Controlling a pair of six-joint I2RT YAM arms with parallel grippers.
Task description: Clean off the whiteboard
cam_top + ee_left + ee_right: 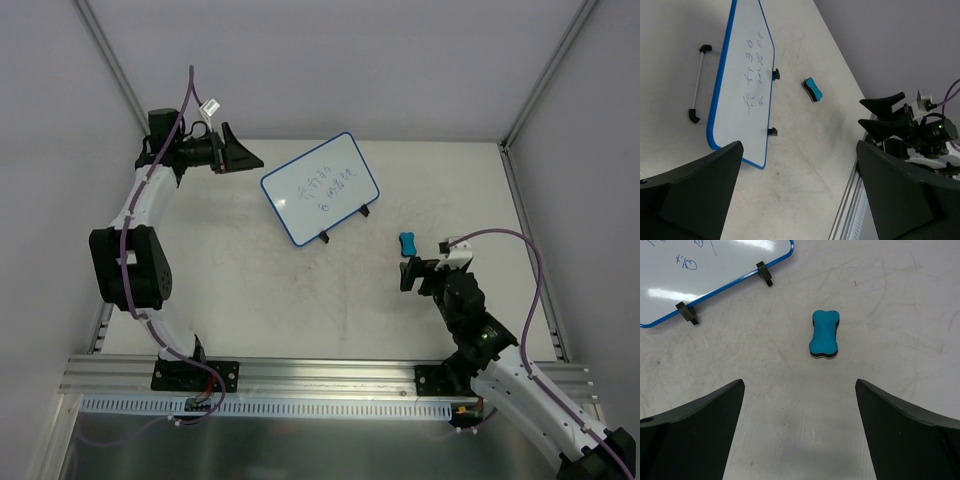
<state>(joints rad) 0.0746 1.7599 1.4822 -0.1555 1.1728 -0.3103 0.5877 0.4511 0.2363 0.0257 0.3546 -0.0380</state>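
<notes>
The whiteboard (pixel 320 188) is white with a thin blue rim, two black clip feet and blue handwriting. It stands tilted at the table's middle back and shows in the left wrist view (pixel 742 85) and the right wrist view (pixel 705 265). A small blue bone-shaped eraser (pixel 407 244) lies on the table to its right (pixel 812 90) (pixel 824 335). My left gripper (pixel 245 150) is open and empty, raised left of the board (pixel 799 145). My right gripper (pixel 415 265) (pixel 800 382) is open and empty, just short of the eraser.
A white rod with black ends (pixel 697 82) lies behind the board. An aluminium rail (pixel 320 375) runs along the near table edge. Grey walls and frame posts (pixel 545 75) close in the back and sides.
</notes>
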